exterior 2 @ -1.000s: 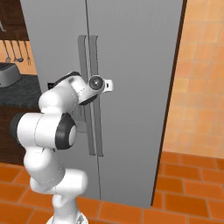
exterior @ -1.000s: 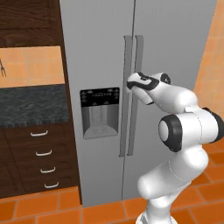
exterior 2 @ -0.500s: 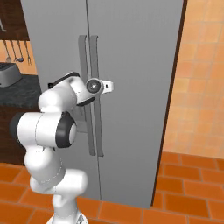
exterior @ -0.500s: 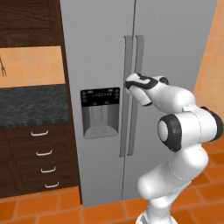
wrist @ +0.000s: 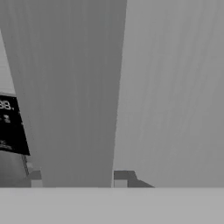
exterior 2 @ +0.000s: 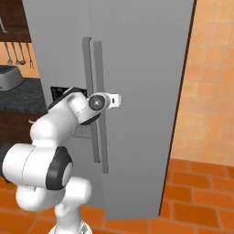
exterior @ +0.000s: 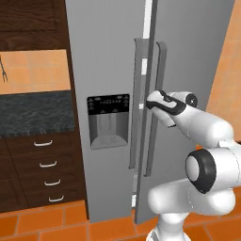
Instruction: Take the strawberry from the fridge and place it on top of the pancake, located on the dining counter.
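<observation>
Pincer [exterior: 151, 104] now clamped on fridge [exterior: 108, 56] handle [exterior: 153, 108], display digits perhaps "88"

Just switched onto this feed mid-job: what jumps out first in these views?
The tall grey fridge dominates, and the white arm reaches straight to it, with the gripper shut on the right door's handle at about the height of the black dispenser panel. A thin bright gap shows between the two doors near the top. Left of the fridge stands a dark wood cabinet with drawers under a black counter top.
</observation>
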Controlling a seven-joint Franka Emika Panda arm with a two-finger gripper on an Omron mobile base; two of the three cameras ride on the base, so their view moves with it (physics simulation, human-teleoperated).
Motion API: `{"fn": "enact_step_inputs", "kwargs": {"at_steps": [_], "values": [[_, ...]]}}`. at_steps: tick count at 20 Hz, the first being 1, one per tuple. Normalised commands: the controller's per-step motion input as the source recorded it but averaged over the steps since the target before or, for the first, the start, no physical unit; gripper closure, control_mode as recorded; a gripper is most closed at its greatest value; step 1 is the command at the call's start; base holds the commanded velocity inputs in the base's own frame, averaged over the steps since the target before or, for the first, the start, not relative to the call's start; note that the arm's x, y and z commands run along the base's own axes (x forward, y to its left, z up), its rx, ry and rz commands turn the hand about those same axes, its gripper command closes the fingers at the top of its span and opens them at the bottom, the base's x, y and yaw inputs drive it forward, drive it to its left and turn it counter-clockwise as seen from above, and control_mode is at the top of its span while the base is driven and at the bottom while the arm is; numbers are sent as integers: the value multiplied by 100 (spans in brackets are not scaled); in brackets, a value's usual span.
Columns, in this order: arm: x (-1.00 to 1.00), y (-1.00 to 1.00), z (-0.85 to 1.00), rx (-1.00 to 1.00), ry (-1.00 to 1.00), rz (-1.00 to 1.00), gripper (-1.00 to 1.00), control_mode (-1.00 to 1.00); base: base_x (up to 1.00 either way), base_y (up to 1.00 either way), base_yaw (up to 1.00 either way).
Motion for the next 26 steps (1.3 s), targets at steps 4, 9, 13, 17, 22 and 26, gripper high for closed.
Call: {"fn": "enact_step_inputs", "kwargs": {"at_steps": [4,9,13,17,22,26], "values": [[-77,-98,9,1,6,-2,100,-100,0,0,0],[-79,-98,0,0,9,-3,100,-100,0,0,0],[-44,-58,-11,-2,12,-2,-100,-100,0,0,0],[1,-9,-2,-1,1,-1,-100,-100,0,0,0],[0,-68,8,0,1,2,-100,-100,0,0,0],[-44,-54,23,0,0,0,-100,-100,0,0,0]]}}
